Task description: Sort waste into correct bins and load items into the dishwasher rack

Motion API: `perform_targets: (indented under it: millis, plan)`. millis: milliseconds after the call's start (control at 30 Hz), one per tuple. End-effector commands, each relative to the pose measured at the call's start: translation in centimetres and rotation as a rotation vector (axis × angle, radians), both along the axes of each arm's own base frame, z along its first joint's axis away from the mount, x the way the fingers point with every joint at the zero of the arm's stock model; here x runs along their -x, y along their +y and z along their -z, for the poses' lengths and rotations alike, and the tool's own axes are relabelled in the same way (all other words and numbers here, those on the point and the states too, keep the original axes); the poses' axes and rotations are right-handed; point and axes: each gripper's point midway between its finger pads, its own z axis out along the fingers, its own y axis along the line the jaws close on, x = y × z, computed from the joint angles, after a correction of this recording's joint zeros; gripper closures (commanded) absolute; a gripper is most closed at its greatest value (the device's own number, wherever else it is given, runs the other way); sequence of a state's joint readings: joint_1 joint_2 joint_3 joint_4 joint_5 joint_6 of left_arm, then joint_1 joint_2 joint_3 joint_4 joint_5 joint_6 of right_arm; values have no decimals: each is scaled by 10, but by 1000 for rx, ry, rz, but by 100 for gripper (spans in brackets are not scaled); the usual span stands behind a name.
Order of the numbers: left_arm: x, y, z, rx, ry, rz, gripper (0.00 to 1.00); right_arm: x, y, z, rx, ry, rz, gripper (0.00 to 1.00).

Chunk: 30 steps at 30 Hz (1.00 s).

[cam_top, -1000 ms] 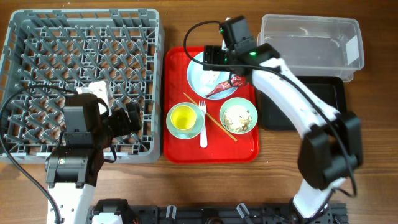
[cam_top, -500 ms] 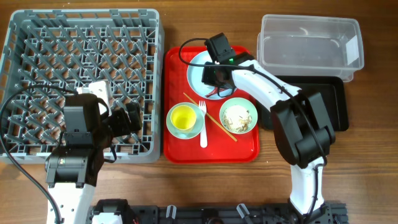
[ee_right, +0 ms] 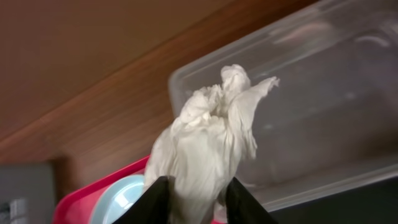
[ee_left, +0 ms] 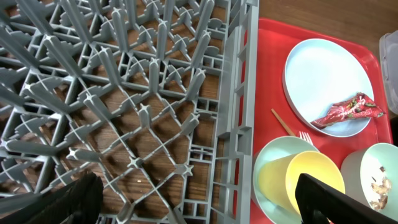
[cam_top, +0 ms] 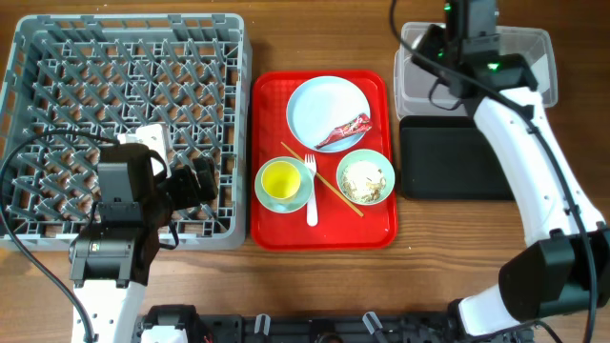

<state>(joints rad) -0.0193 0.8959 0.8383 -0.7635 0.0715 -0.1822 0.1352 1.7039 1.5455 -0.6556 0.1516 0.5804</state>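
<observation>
Dishwasher rack (cam_top: pixel 124 124) at frame left. At centre, serving tray (cam_top: pixel 324 229), bearing plate (cam_top: pixel 319 105) with snack wrapper (cam_top: pixel 343 133) at top, cup (cam_top: pixel 279 179) inside left bowl (cam_top: pixel 262 195), fork (cam_top: pixel 311 191) just right, food scraps (cam_top: pixel 362 179) in right bowl (cam_top: pixel 386 181). Upper right, tub (cam_top: pixel 543 48), tissue (ee_right: pixel 211 143) over it, shallow tray (cam_top: pixel 448 167) below.

We see the left arm (cam_top: pixel 122 186) and right arm (cam_top: pixel 534 162) in white shells with black joint housings, black cables (cam_top: pixel 33 141) looping off each, and a green light (cam_top: pixel 494 67) on the right.

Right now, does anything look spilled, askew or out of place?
Nothing spilled or broken. A red wrapper lies at the edge of the plate, and a thin wooden stick lies slanted across the red tray. The right claw grips a tissue.
</observation>
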Motion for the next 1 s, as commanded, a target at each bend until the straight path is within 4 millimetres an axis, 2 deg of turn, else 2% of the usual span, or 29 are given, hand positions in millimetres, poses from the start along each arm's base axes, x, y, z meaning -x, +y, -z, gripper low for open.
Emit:
perform_targets:
  millis: [0, 33, 67, 133, 200, 267, 333, 433, 533, 600, 700, 767, 833, 967]
  plan:
    - [-2, 3, -9, 0, -23, -19, 0, -9, -16, 10, -10, 5, 25, 16]
    - [-2, 3, -9, 0, -23, -19, 0, -10, -14, 7, -26, -6, 3, 9]
    - [-2, 3, -9, -1, -24, -19, 0, -10, -7, 3, -42, -13, -45, 7]
    - [-2, 3, -9, 0, -24, -19, 0, -7, 12, 2, -94, -6, -122, 6]
    - [-2, 3, -9, 0, -24, -19, 0, 5, 33, 10, -111, 47, -175, 6]
    - [-2, 3, -9, 0, -23, -19, 0, 17, 41, 20, -95, 107, -159, 6]
    - [-2, 3, -9, 0, -23, -19, 0, 34, 39, 31, -41, 172, -58, 6]
    - [-2, 3, -9, 0, -23, -19, 0, 35, 51, 30, -20, 161, -77, 6]
    - [-2, 3, -9, 0, -23, -19, 0, 29, 83, 22, -12, 113, -267, 9]
    - [-2, 3, -9, -1, -24, -19, 0, 29, 92, 26, 8, 116, -309, 9]
    - [-2, 3, -9, -1, -23, -19, 0, 32, 106, 43, 5, 159, -358, 9]
    - [-2, 3, -9, -1, -24, -19, 0, 39, 131, 65, -7, 213, -465, 10]
    - [-2, 3, -9, 0, -23, -19, 0, 45, 145, 89, 0, 278, -501, 10]
    - [-2, 3, -9, 0, -23, -19, 0, 58, 157, 134, 20, 401, -525, 12]
